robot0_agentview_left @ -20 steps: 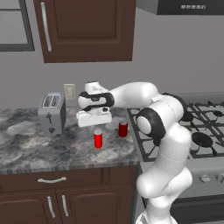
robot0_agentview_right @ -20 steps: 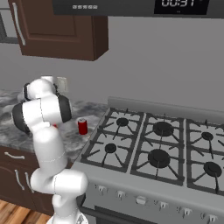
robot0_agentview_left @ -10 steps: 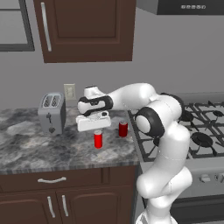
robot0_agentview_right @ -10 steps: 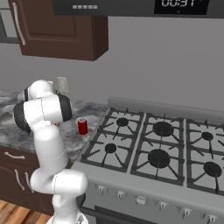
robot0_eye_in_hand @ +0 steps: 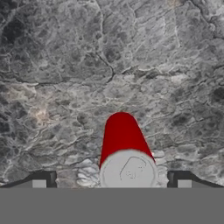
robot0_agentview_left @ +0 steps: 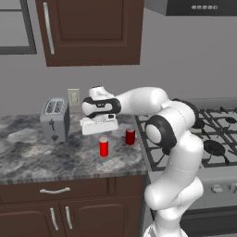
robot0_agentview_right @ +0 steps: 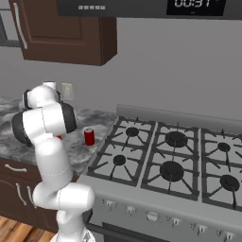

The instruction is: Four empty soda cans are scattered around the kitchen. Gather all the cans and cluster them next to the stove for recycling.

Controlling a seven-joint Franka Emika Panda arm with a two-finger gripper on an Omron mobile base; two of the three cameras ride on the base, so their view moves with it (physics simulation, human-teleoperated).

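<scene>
Two red soda cans stand on the marble counter left of the stove (robot0_agentview_left: 214, 134). One soda can (robot0_agentview_left: 104, 147) is near the counter's middle, and the other soda can (robot0_agentview_left: 130, 136) is closer to the stove's edge. My gripper (robot0_agentview_left: 102, 135) hangs open, pointing down, just above the first can. In the hand view that can (robot0_eye_in_hand: 124, 142) stands upright between my two fingertips (robot0_eye_in_hand: 43, 180), which are spread wide and apart from it. From the right base view, the can nearest the stove (robot0_agentview_right: 89, 136) stands beside the burner grates (robot0_agentview_right: 165, 158), with my arm in front of the other.
A silver toaster (robot0_agentview_left: 55, 119) stands at the back left of the counter (robot0_agentview_left: 37, 157), under dark wall cabinets (robot0_agentview_left: 92, 28). A wall outlet (robot0_agentview_left: 73, 96) is behind it. A range hood hangs over the stove. Drawers and doors run below the counter.
My hand has dipped slightly and risen back above the near can. Both cans stand where they were, and the jaws have stayed open.
</scene>
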